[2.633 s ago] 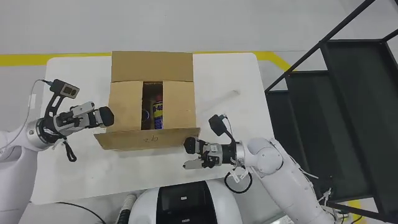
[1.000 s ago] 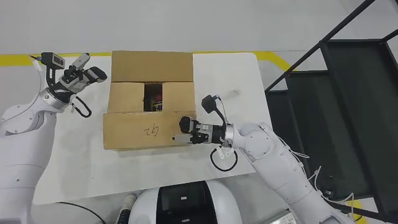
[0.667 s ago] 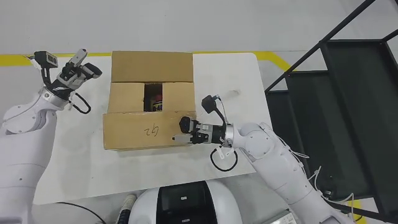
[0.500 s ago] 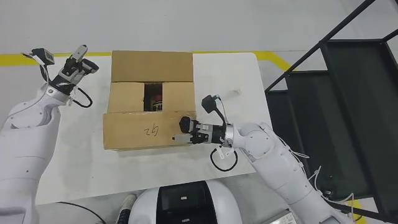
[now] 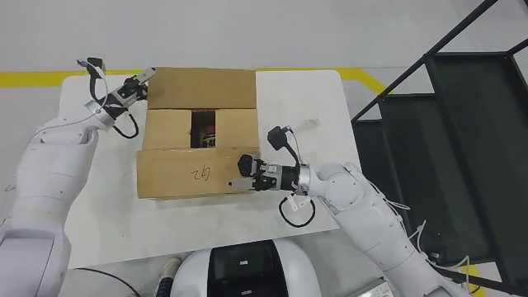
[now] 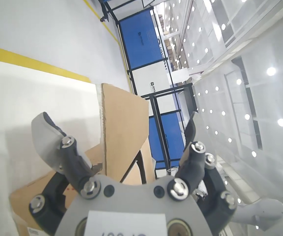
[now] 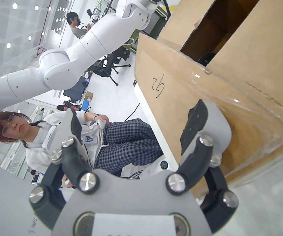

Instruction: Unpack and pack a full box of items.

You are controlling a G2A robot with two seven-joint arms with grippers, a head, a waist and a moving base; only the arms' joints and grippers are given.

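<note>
Since the left gripper (image 5: 143,79) gapes beside the far flap (image 5: 200,88) and the right gripper (image 5: 242,174), also spread, merely leans on the near flap (image 5: 190,175), the box (image 5: 167,129) could spring open.

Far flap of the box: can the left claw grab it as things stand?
Probably yes. The left claw is open at the left corner of the far flap, and its wrist view shows the cardboard edge lined up between the fingers, nothing blocking.
</note>
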